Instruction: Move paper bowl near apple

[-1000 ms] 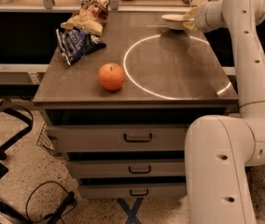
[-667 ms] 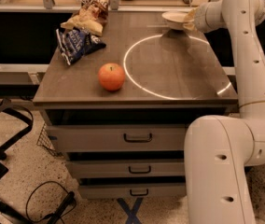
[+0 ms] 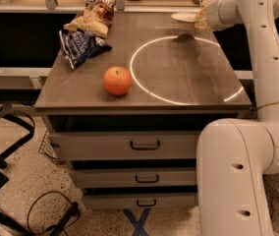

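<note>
three grey drawers face the camera under the dark wooden tabletop. close to its front edge, left of centre, sits the round orange-red apple, just outside the thin white circle of light that lies on the top. farther back on the left lie a crumpled blue snack bag and, behind it, a tan snack bag. both are well off the line from bowl to apple. at the far right corner the two-finger gripper is clamped on the right rim of the shallow off-white paper bowl.

compared with a second ago the bowl sits a little higher, with a dark shadow under it on the wood. i judge that the lift has begun and the carry has not. bowl and apple are well apart, on a diagonal across the table. nothing stands between them; the bags would matter only if the arm swung wide to the left.
</note>
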Available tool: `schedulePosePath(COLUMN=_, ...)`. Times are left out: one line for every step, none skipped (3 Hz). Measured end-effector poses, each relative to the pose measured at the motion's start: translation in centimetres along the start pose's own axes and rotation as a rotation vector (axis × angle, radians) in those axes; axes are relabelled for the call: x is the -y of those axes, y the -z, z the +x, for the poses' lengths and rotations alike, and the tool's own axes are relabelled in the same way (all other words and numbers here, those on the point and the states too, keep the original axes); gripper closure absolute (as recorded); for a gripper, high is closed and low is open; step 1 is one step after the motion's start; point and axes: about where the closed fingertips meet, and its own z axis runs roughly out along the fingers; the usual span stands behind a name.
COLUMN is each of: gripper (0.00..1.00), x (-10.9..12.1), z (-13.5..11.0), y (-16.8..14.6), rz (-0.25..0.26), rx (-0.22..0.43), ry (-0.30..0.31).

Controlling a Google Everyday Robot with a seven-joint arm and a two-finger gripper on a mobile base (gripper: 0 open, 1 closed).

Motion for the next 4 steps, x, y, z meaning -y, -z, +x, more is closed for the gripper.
schedulePosePath(gripper=1.0, x=2.4, z=-1.6, y=5.0, rz=-0.015, rx=-0.03, ry=0.021)
schedulePosePath(gripper=1.0, x=7.5, z=-1.7, y=13.1, rz=0.127, rx=-0.096, ry=0.0)
schedulePosePath(gripper=1.0, x=12.1, z=-1.8, y=24.8, rz=0.333, rx=-0.159, ry=-0.052)
schedulePosePath(gripper=1.0, x=14.0, z=-9.1, y=36.7, rz=0.517, rx=-0.117, ry=-0.04)
